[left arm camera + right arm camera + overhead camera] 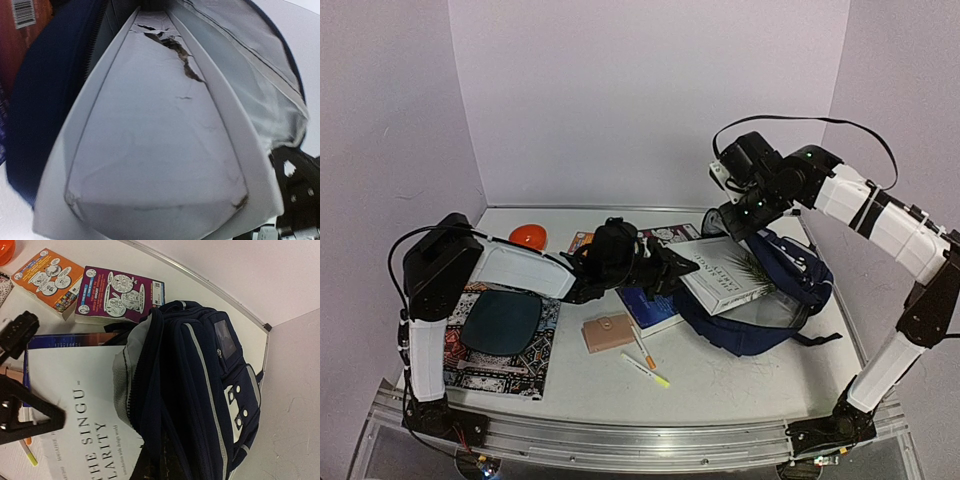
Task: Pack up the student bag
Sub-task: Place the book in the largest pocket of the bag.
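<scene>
The student bag (pixel 760 325), navy with thin grey stripes, lies at the right of the table with its mouth turned left. My right gripper (pixel 738 222) is shut on the bag's upper rim and holds it raised; in the right wrist view the dark fabric (pixel 200 390) runs down to the frame's bottom, hiding the fingers. My left gripper (pixel 672 268) is shut on the near edge of a white book (pixel 725 275), whose far end lies inside the bag's mouth. The book's worn page edge fills the left wrist view and hides those fingers; grey bag lining (pixel 250 75) shows beside it.
A blue book (pixel 650 308) lies under the white one. A brown wallet (pixel 608 332), an orange pen (pixel 644 350) and a yellow-tipped pen (pixel 645 370) lie in front. Two comic books (pixel 47 280) (pixel 117 295) and an orange disc (pixel 528 236) sit at the back. A patterned book (pixel 502 340) lies left.
</scene>
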